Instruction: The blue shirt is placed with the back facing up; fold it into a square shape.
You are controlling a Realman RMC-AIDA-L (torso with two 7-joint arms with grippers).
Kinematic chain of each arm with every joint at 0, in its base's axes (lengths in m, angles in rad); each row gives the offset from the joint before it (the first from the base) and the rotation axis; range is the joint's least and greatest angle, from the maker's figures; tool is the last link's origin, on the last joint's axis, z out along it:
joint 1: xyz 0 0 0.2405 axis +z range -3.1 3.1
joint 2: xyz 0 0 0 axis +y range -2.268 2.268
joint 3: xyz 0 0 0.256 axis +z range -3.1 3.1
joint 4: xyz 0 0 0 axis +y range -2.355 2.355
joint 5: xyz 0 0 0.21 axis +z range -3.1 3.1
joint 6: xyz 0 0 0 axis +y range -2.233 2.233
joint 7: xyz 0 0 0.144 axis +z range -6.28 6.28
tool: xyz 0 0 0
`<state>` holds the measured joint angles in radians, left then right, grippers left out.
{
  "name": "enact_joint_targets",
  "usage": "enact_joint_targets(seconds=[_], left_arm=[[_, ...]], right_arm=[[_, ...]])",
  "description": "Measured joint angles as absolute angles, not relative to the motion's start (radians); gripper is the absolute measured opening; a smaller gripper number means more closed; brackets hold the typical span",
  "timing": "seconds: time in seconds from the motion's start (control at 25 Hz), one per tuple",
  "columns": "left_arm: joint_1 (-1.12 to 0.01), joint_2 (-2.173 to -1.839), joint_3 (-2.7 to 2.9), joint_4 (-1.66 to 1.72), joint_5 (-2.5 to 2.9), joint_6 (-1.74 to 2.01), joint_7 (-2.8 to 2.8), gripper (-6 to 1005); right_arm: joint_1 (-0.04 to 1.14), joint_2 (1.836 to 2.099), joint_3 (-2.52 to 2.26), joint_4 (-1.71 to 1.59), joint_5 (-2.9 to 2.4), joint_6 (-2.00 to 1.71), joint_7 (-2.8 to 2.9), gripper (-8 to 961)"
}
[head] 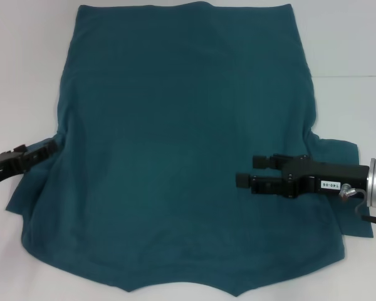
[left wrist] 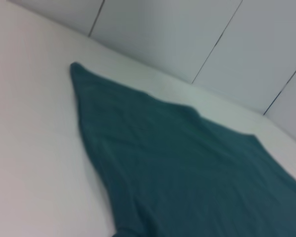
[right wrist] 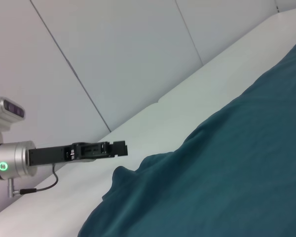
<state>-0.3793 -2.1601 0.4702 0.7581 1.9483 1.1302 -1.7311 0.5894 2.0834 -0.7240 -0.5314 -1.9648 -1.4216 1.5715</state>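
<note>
White table (head: 25, 75) bears blue shirt (head: 188, 144); right pincer (head: 249, 171) gapes above.

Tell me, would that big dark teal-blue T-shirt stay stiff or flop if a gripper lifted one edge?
The dark teal-blue T-shirt would probably flop: it lies flat with soft wrinkles. It bunches near the left gripper, so pushing likely crumples it. It looks thin, probably light.

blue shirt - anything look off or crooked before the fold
Nothing is damaged. The blue shirt lies mostly flat, but the sleeve on the robot's left is bunched at the left tool, and the other sleeve lies under the right tool, whose fingers are apart.
</note>
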Motion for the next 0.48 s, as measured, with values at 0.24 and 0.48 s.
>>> enact_joint_targets(seconds=[0.24,0.48], left_arm=[[-0.359,-2.161,0.466,0.797,1.997,1.141,-1.770,876],[-0.344,-2.163,0.464,0.806,2.020,1.142,-1.775,877]], right_arm=[[0.593,2.085,-0.724,-0.531,-1.965,-1.419,1.572,883],[0.594,2.085,-0.724,-0.531,-1.965,-1.419,1.572,882]])
